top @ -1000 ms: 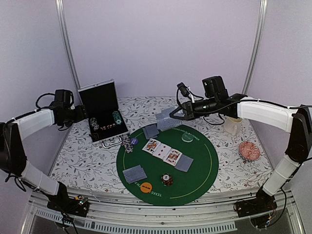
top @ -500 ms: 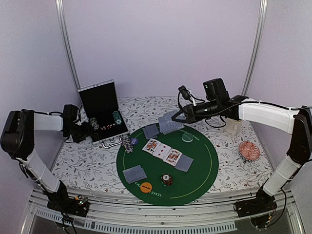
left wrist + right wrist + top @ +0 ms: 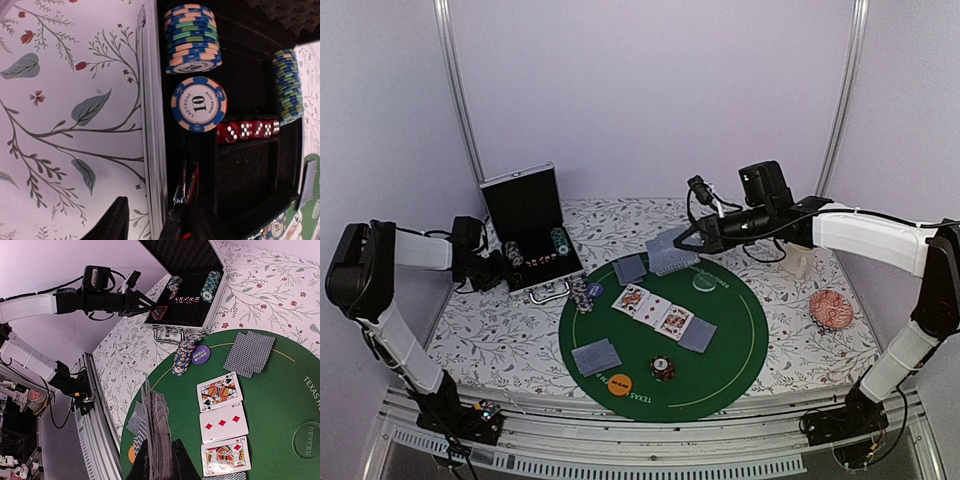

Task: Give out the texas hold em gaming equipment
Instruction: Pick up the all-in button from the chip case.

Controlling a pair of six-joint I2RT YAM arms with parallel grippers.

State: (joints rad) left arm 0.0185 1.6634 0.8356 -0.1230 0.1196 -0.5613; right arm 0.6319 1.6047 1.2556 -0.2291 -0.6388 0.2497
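Note:
My left gripper [image 3: 505, 270] [image 3: 157, 217] reaches into the open case's [image 3: 532, 240] near left corner. Its fingers stand apart: one over the cloth outside the case wall [image 3: 152, 125], the other inside beside a red-edged triangle marker [image 3: 185, 192] [image 3: 159, 312] standing on edge. Poker chips [image 3: 192, 37], a "10" chip [image 3: 199, 104] and red dice [image 3: 247, 131] lie in the case. My right gripper [image 3: 692, 240] [image 3: 162, 465] is shut on the deck of cards [image 3: 670, 250] [image 3: 162, 425] above the green mat's [image 3: 740, 330] far edge. Face-up cards [image 3: 653, 310], face-down cards [image 3: 629, 268], chip stacks [image 3: 581, 293], an orange disc [image 3: 619, 382] and a clear disc [image 3: 704, 282] lie on the mat.
A white mug [image 3: 798, 258] stands behind the mat at the right, under my right arm. A red patterned round thing [image 3: 832, 308] lies on the floral cloth at the far right. The case lid [image 3: 523, 200] stands upright behind my left gripper.
My left gripper dropped from lid height to the case's near left corner and its fingers have narrowed. The right gripper drifted slightly right and down with the deck.

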